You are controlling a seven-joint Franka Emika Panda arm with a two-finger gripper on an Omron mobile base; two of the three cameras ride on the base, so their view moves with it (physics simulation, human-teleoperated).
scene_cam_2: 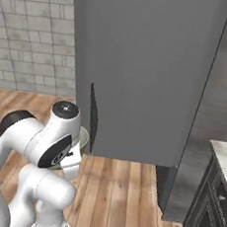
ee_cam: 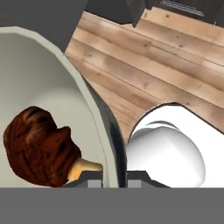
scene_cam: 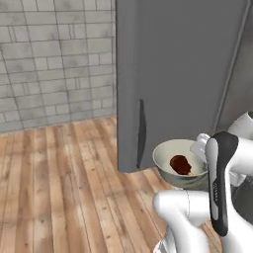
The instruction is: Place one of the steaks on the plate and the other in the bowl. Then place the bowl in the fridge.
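From my remote seat I see a floor of warm light-brown wooden planks (scene_cam: 59, 188) running back to a wall of pale grey rectangular tiles (scene_cam: 54, 59), evenly lit. Far right of that wall, at the edge of my right base view, stands a dark panelled cabinet (scene_cam_2: 209, 215) topped by a pale marbled stone bench (scene_cam_2: 225, 159).

Two base cameras look forward and down from behind the arm, left and right, sharing the grey fridge (scene_cam: 183, 74), wood floor (scene_cam: 59, 188) and tiled wall (scene_cam: 54, 59). The hand camera peers close along the bowl (ee_cam: 48, 87) rim toward the floor.
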